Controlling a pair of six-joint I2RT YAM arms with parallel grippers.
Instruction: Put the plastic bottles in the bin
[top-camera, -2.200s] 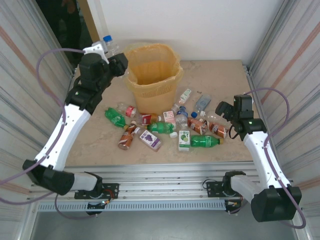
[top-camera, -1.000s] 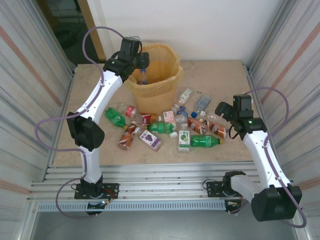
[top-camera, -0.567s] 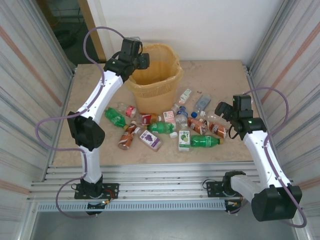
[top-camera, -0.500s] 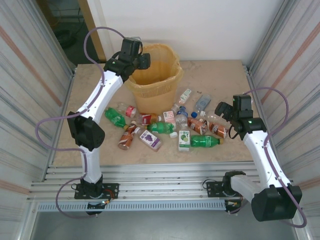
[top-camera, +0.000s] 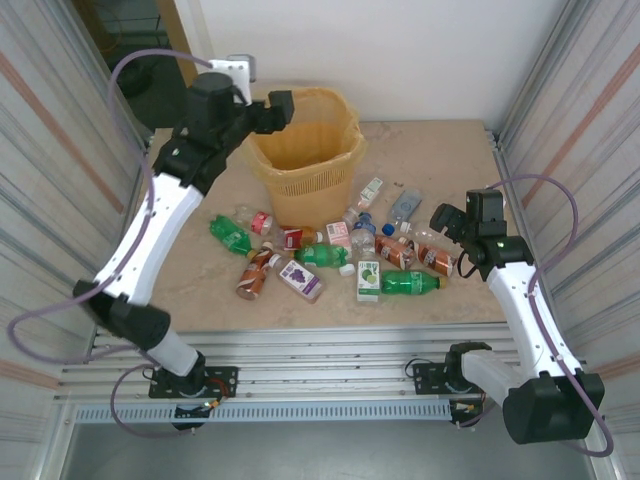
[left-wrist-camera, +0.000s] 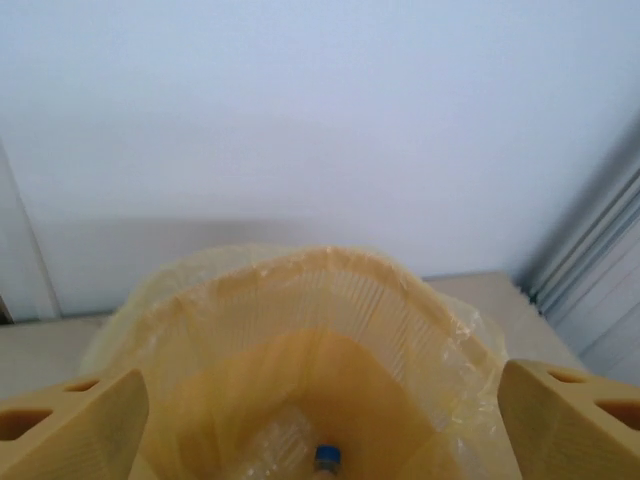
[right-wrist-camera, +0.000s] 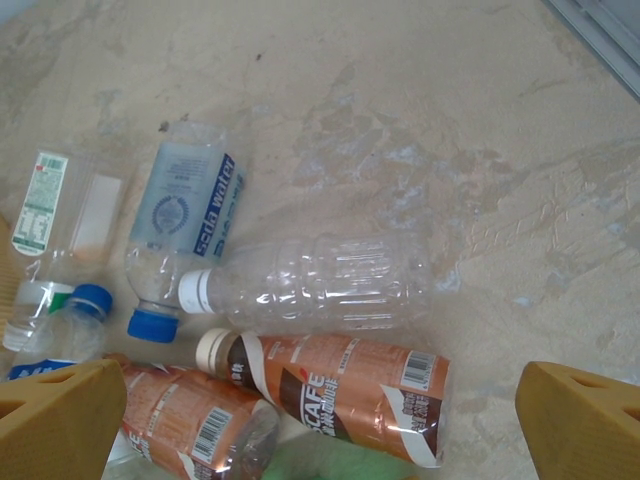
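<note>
One bin. Inside the bin, one bottle with blue cap can be seen. In front of the bin lie three green bottles, three brown bottles, two red-label bottles, one purple-label bottle, one pink-label bottle and one bottle with a light green label. To the front right of the bin I count four clear bottles. Together this makes about fifteen outside the bin; some overlap, so the count is not fully sure
</note>
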